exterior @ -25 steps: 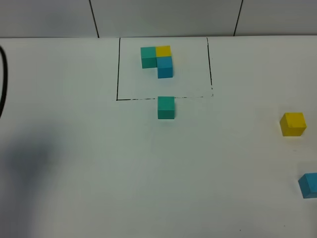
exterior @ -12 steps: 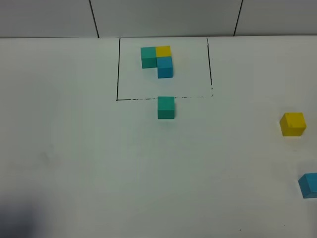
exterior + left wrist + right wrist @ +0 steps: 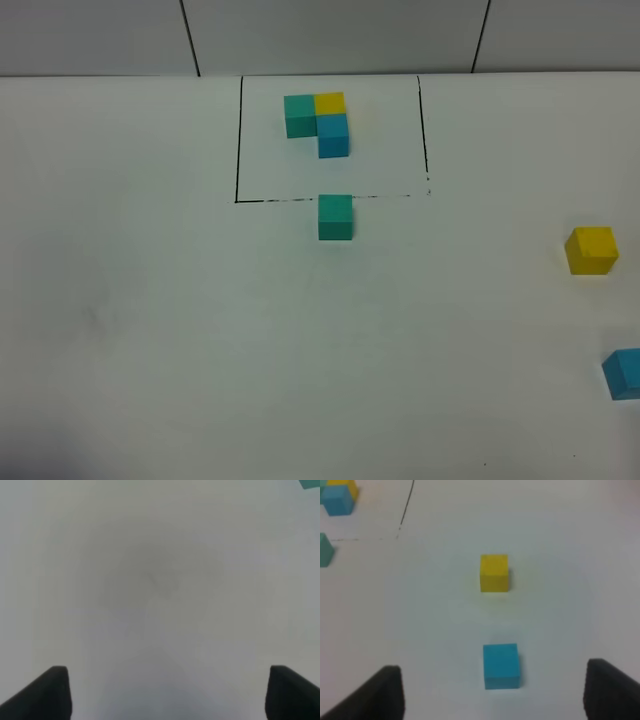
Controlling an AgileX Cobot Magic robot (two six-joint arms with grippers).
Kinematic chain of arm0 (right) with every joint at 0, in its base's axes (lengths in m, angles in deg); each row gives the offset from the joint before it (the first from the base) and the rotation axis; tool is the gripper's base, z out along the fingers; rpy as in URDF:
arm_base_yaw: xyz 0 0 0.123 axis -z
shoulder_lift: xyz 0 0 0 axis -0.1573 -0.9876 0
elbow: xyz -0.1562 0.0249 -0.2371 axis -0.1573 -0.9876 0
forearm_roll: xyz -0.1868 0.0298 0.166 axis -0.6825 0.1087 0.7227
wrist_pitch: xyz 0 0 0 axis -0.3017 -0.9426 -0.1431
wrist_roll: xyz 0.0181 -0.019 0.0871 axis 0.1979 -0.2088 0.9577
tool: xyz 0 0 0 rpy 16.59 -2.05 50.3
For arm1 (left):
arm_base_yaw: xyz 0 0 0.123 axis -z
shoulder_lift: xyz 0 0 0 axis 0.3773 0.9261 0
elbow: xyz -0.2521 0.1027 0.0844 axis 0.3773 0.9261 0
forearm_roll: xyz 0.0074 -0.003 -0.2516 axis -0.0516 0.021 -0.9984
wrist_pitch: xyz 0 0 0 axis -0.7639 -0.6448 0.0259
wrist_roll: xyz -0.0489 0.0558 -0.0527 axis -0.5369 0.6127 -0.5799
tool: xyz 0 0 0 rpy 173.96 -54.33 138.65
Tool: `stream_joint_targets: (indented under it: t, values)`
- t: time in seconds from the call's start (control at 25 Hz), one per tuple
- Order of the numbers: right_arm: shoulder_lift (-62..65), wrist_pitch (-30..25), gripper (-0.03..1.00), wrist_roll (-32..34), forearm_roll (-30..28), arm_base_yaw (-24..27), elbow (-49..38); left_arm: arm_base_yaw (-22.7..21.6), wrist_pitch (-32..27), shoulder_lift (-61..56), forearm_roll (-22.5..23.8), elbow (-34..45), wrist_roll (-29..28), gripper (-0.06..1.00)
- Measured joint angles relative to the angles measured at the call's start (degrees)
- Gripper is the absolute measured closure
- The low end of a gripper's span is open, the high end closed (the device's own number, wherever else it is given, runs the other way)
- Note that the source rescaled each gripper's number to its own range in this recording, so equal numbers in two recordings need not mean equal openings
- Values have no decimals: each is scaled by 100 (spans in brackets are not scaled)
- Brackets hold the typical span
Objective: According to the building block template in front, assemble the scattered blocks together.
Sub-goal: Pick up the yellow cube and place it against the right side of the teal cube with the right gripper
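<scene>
Item: building block template (image 3: 318,122), an L of teal-green and yellow side by side with blue below the yellow, at the far middle of the desk (image 3: 150,330) inside a thin black outline (image 3: 238,140). Scattered blocks: teal-green cube (image 3: 335,217) at the outline's near line, apparently touching it; yellow cube (image 3: 591,250) well apart on the right; sky-blue cube (image 3: 624,374) nearer still, cut by the edge of the high view. None are joined, so assembly is judged not yet begun. Left tool (image 3: 170,694): jaws wide apart, empty, over bare desk. Right tool (image 3: 500,702): jaws spread, gripping nothing, with the sky-blue cube just ahead between their lines and the yellow cube beyond it. Hazards: a skewed closure could nudge the sky-blue cube along the smooth desk or out of the high view. The L could be built mirrored. Pushing a block against the teal-green cube could shove it across the line towards the template. Views: the high view shows neither tool. Only the right wrist view shows the sky-blue cube whole. The left wrist view offers just a teal sliver (image 3: 310,483).
</scene>
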Motion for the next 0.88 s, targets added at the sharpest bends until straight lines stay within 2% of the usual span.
stream_joint_targets:
  t: [0.52, 0.88]
  values:
    - [0, 0, 46, 0, 0, 0, 0, 0, -108, -752, 0, 100, 58, 11]
    - [0, 0, 46, -5, 0, 0, 0, 0, -112, -1026, 0, 100, 58, 11]
